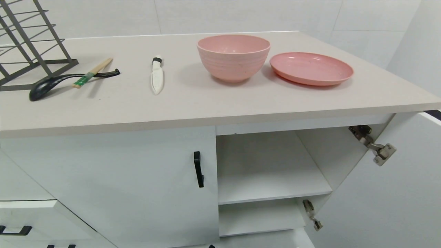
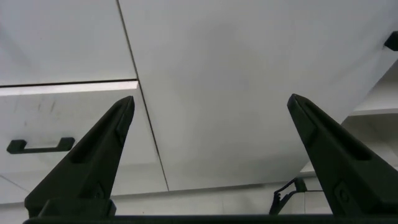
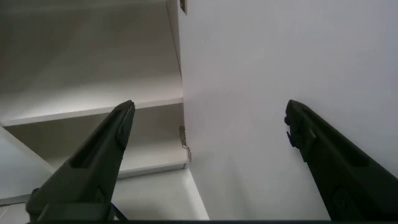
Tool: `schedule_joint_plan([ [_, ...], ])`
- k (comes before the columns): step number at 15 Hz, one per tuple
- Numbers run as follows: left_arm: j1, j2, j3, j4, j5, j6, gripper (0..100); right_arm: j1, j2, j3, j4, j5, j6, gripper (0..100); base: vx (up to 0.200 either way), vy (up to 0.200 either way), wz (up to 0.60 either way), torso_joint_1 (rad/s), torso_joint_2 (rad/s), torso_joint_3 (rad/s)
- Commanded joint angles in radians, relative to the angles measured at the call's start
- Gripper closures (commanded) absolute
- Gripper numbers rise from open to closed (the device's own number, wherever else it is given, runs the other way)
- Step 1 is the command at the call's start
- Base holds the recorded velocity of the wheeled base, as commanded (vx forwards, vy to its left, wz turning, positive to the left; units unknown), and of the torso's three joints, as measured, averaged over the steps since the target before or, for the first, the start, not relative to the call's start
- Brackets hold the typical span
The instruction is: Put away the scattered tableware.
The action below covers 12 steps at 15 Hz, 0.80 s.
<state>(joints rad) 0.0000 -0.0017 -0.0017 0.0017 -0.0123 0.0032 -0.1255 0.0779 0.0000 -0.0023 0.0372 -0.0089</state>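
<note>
The left gripper (image 2: 210,104) has its jaws spread wide with nothing between them, facing the shut cabinet door (image 2: 249,93). The right gripper (image 3: 209,107) has its jaws just as wide and bare, beside the open cupboard's shelf (image 3: 93,102). Nothing seems put away yet: the pink bowl (image 1: 233,57), pink plate (image 1: 311,68), white knife (image 1: 157,76), black spoon (image 1: 51,84) and wooden-handled stick (image 1: 93,72) all lie on the counter (image 1: 206,103).
</note>
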Motion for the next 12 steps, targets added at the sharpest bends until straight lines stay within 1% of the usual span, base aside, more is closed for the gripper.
schedule_joint_plan([
  [1,0.0,0.002,0.0,0.001,0.0,0.0,0,0.0,0.002,0.0,0.001,0.0,0.0,0,0.0,0.0,0.0,0.207,-0.04,-0.105],
  [3,0.0,0.002,0.0,0.001,0.0,0.0,0,0.0,0.002,0.0,-0.001,0.0,0.0,0,0.0,0.0,0.0,0.254,-0.14,-0.193],
  [4,0.0,0.002,0.0,0.001,0.0,0.0,0,0.0,0.002,0.0,0.001,0.0,0.0,0,0.0,0.0,0.0,0.266,-0.42,-0.222],
  [7,0.0,0.002,0.0,0.001,0.0,-0.003,0,0.0,0.002,0.0,0.001,0.0,0.0,0,0.0,0.0,0.0,0.211,-0.69,-0.217],
  [10,0.0,0.002,0.0,0.001,0.0,-0.005,0,0.0,0.002,0.0,0.001,0.0,0.0,0,0.0,0.0,0.0,0.24,-0.51,-0.209],
  [12,0.0,0.002,0.0,0.0,0.002,-0.023,0,0.0,0.002,0.0,-0.001,0.0,0.0,0,0.0,0.0,0.0,0.088,-0.47,-0.22],
])
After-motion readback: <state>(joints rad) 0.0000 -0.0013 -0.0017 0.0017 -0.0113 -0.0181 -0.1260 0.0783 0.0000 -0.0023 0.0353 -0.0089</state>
